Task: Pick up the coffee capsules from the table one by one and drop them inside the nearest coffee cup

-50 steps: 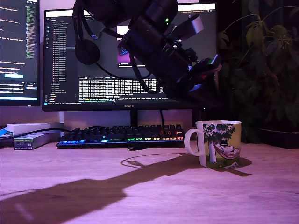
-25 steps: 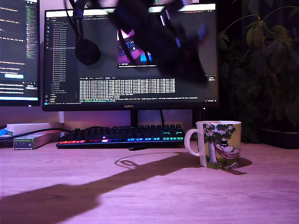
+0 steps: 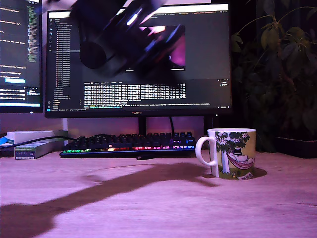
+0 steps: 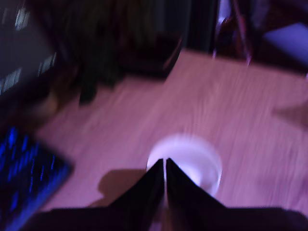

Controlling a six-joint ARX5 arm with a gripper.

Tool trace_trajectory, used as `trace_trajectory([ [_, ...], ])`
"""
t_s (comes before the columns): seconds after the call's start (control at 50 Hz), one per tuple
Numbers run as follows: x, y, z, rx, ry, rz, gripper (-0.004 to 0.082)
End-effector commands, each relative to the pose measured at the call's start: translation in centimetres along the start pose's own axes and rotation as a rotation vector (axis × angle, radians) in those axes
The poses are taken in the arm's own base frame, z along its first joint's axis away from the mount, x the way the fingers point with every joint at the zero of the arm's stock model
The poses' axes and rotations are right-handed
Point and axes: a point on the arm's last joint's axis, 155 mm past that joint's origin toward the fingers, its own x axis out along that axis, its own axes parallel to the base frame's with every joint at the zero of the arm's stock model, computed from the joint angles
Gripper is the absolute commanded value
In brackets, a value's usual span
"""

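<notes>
The gripper (image 4: pixel 165 166) is high above the desk (image 3: pixel 148 203), jaws together, nothing visible between them. The coffee cup (image 3: pixel 232 153) stands upright; no capsule is visible on the desk, so 1 may already lie inside.

My arm (image 3: pixel 124 37) hangs high, toward 11 o'clock in the exterior view, smeared by motion blur; joint detail unreadable. In the wrist view my gripper (image 4: pixel 165 166) points toward 12 o'clock, the two dark fingers (image 4: pixel 144 190) pressed together with only a hairline gap at the tips. Nothing visible between them.
</notes>
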Motion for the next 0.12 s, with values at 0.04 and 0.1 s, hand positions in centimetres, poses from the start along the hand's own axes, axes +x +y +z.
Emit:
trace_trajectory([
  [0.04,-2.2,0.8,1.3,-0.014,-0.062,0.03,-0.0019],
  [0.1,-2.8,1.2,1.1,-0.024,-0.067,0.041,-0.0019],
])
